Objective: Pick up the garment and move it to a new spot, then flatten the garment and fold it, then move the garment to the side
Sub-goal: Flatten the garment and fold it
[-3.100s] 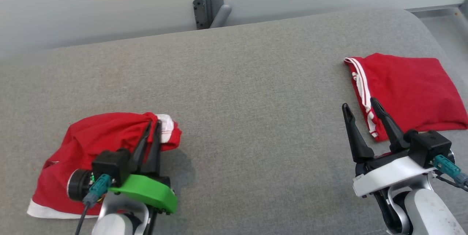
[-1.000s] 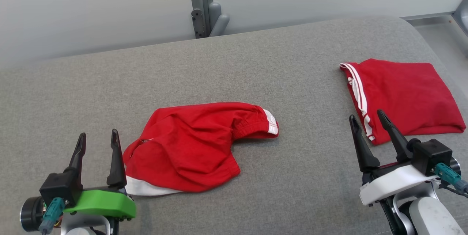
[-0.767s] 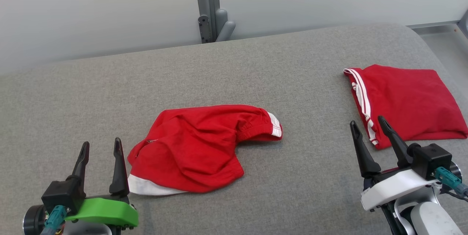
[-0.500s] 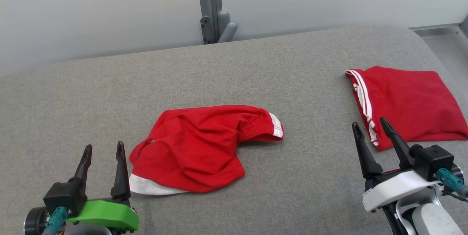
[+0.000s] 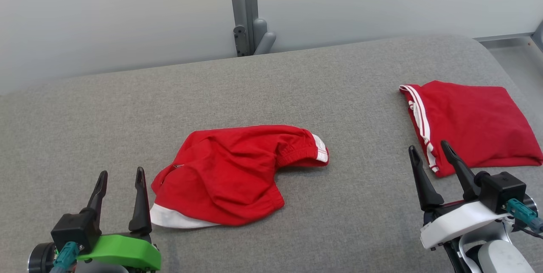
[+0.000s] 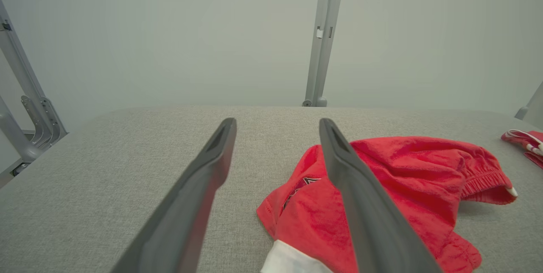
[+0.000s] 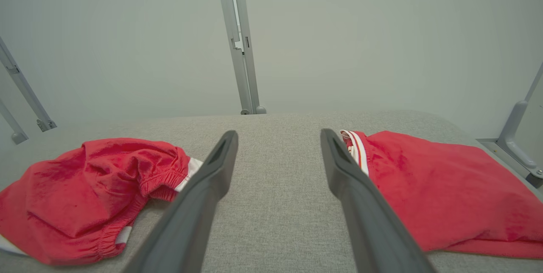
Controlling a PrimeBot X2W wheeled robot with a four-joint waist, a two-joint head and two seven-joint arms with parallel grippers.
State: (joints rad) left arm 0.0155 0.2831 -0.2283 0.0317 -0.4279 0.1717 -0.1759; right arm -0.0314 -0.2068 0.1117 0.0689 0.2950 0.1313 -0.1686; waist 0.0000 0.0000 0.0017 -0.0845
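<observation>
L gripper (image 5: 121,171) & R gripper (image 5: 427,145): jaws apart, empty. Crumpled red fabric shorts w/ white trim (image 5: 220,175) lie mid grey upholstered surface (image 5: 297,82); relocation prob. done, flatten/fold/side-move left.

A big grey counter (image 5: 297,77) is stretching from side to side. Its top is looking soft and woolly, like cloth, and its far right corner is curving round. Behind it a plain pale wall (image 5: 106,9) is standing, smooth and a little grey-green. A thin grey metal post (image 5: 242,1) is running straight up the wall near the middle. At the foot of the post a small metal bracket (image 5: 259,41) is sticking out just behind the counter's back edge. In the left wrist view, more grey metal bars (image 6: 25,94) are leaning at the left edge. In the right wrist view, another metal bar (image 7: 515,133) is rising at the right edge. Soft, even light is falling everywhere.
</observation>
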